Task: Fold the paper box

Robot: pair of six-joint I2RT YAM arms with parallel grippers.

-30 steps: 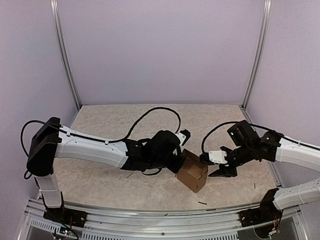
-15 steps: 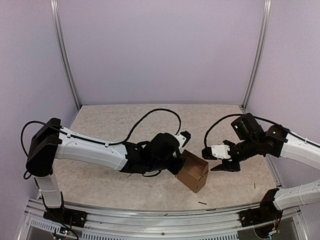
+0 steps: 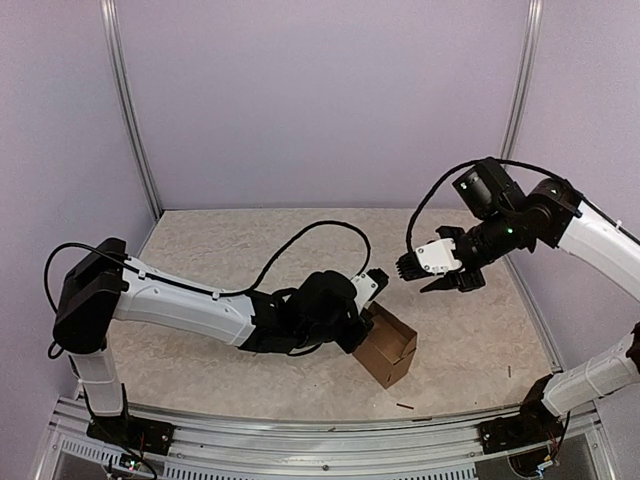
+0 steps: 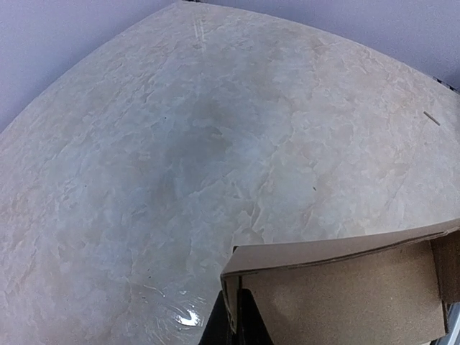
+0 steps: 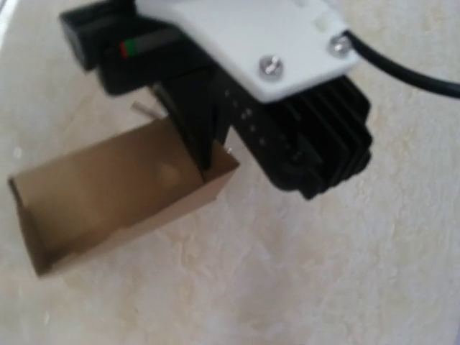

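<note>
**Left tool pinches the box wall; right tool hangs clear**

Left tool (image 3: 358,325) is pressed together on the left wall of the paper box (image 3: 388,345), with the thin card caught between its fingers. The left wrist view shows that wall's edge running down into the grip.

The box is plain brown card, unprinted, and stands up as a small rectangular shell with crisp corners. Its upper side is open, the bare inside shows, and no flap is closed over it. It sits at the front middle of the worktop (image 3: 220,250), turned at an angle. Whether its base lies flat I cannot tell.

It looks very light and only moderately stiff. The walls would likely bow or crease under a hard squeeze, and the box would slide at a nudge unless anchored. The best hold is probably a wall edge near a corner, where the folds stiffen it and the flaps stay free.

Right tool (image 3: 420,276) hangs above and to the right, well apart from the box. Its fingers are partly spread. A small dark scrap (image 3: 405,406) lies near the front edge.
</note>
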